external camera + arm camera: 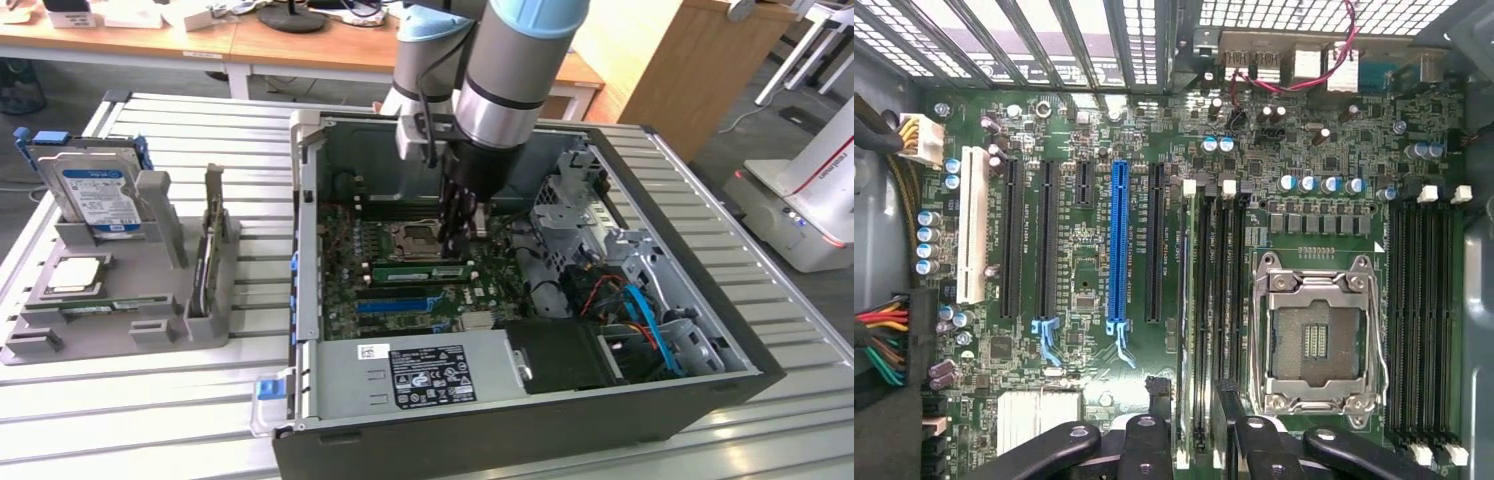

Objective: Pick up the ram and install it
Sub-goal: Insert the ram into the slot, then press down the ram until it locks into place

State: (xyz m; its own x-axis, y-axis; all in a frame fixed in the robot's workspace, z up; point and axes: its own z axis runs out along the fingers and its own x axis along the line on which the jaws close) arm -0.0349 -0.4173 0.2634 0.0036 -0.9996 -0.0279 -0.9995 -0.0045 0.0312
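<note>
My claw (1192, 405) hangs straight down into the open computer case (747, 372). Its black fingers (1226, 398) are spread, 1 on each side of the ram (1182, 300), and as far as I can judge they are not pinching it. The ram stands on edge in the slot farthest from the CPU socket (1316, 335) in the bank on the socket's near side. Upright is the only way that narrow slot takes it, I reckon, and straddling keeps me centred over its thin top edge. It is a slim green board among long black slots, 1 glossy blue slot (1118, 250) and the socket's bright steel frame. At the exterior view's left, well apart, a boxy silver hard drive (96, 190) stands in a grey tray (27, 345).
</note>
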